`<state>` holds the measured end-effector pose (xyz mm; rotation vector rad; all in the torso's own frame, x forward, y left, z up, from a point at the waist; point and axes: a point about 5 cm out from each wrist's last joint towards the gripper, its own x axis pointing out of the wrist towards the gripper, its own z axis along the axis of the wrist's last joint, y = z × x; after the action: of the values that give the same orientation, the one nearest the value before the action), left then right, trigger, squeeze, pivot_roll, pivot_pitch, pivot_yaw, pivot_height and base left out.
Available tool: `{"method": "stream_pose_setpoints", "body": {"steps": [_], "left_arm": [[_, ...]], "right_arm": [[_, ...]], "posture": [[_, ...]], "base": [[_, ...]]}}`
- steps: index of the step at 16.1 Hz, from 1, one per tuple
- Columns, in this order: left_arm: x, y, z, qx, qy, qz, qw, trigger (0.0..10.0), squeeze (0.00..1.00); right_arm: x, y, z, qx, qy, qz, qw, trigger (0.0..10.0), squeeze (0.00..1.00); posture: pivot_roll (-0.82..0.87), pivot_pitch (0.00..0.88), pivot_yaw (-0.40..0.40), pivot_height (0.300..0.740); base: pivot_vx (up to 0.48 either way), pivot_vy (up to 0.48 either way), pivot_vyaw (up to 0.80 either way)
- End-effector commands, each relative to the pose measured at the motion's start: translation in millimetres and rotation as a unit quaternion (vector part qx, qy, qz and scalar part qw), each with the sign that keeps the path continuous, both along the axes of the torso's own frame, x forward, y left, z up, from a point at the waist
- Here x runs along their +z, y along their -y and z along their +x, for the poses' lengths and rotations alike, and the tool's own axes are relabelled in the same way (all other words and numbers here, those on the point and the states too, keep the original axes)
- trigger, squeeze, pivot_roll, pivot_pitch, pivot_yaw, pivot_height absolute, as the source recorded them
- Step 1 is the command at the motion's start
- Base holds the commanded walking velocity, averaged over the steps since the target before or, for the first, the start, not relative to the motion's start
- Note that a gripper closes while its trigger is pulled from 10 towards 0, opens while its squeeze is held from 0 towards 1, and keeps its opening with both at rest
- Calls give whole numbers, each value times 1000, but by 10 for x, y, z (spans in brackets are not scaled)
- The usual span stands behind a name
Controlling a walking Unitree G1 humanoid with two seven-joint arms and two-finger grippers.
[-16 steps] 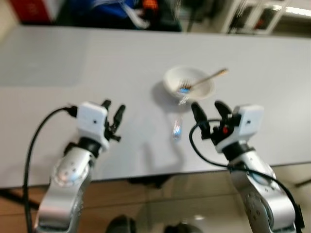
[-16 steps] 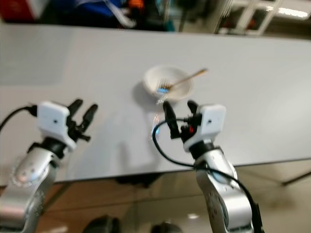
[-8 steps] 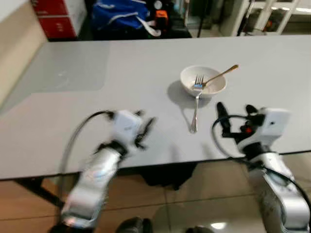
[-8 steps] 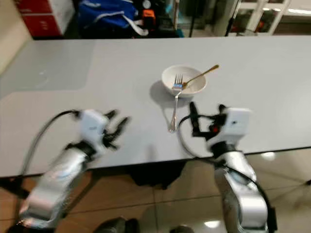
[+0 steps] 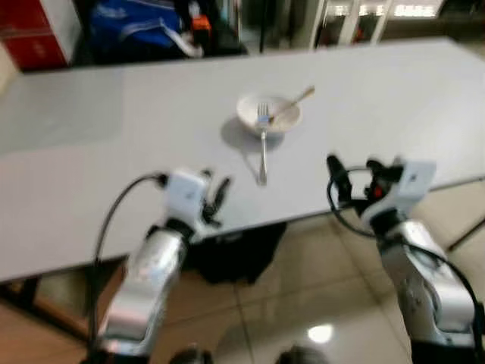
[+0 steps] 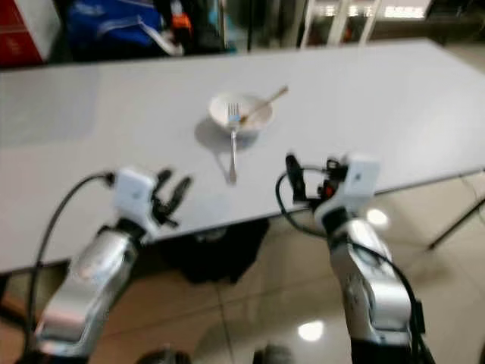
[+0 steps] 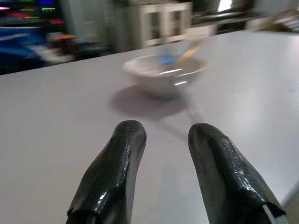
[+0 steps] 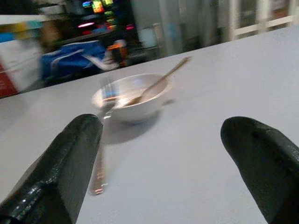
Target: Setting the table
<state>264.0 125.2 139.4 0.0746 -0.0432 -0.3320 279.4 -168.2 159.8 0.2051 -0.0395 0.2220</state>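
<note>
A small white bowl (image 5: 268, 114) stands mid-table on the grey table (image 5: 114, 152), with a gold spoon (image 5: 297, 98) resting in it. A silver fork (image 5: 262, 152) leans its tines on the bowl's near rim, its handle lying on the table toward me. My left gripper (image 5: 214, 199) hovers by the table's near edge, left of the fork handle, open and holding nothing. My right gripper (image 5: 352, 171) is at the near edge to the right of the bowl, fingers (image 8: 74, 154) spread wide and open. The left wrist view looks past its fingers (image 7: 117, 172) at the bowl (image 7: 163, 74).
Beyond the table's far side lie a blue bag (image 5: 140, 26) and red boxes (image 5: 30, 34). A dark object (image 5: 235, 254) sits on the shiny tiled floor (image 5: 303, 303) under the near edge. A table leg (image 5: 466, 231) slants at the right.
The whole view has pulled back and shifted, so bowl and cutlery look smaller and farther. Both grippers now sit nearer the table's near edge. Bowl, fork and spoon keep their places.
</note>
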Motion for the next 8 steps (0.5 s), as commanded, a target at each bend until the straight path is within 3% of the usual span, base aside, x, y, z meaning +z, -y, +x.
{"method": "stream_pose_setpoints", "body": {"steps": [1, 3, 7, 8], "left_arm": [[-7, 5, -44, 19, -4, -11, 1000, 10000, 0], [58, 120, -23, 6, 20, 7, 1000, 10000, 0], [213, 80, 22, 21, 52, 14, 998, 10000, 0], [238, 73, 34, 23, 59, 21, 998, 10000, 0]], "right_arm": [[28, -53, 59, 23, 3, -31, 999, 10000, 1000], [35, -29, 124, 21, 2, -7, 1000, 10000, 1000], [35, -201, 197, 45, 8, -5, 999, 10000, 1000], [-11, -234, 219, 38, -1, -13, 999, 10000, 898]], "posture": [[-49, 60, 18, 740], [0, 42, -15, 740], [33, 34, -25, 740], [33, 34, -24, 740]], "base": [[0, 0, 0], [0, 0, 0], [0, 0, 0], [0, 0, 0]]}}
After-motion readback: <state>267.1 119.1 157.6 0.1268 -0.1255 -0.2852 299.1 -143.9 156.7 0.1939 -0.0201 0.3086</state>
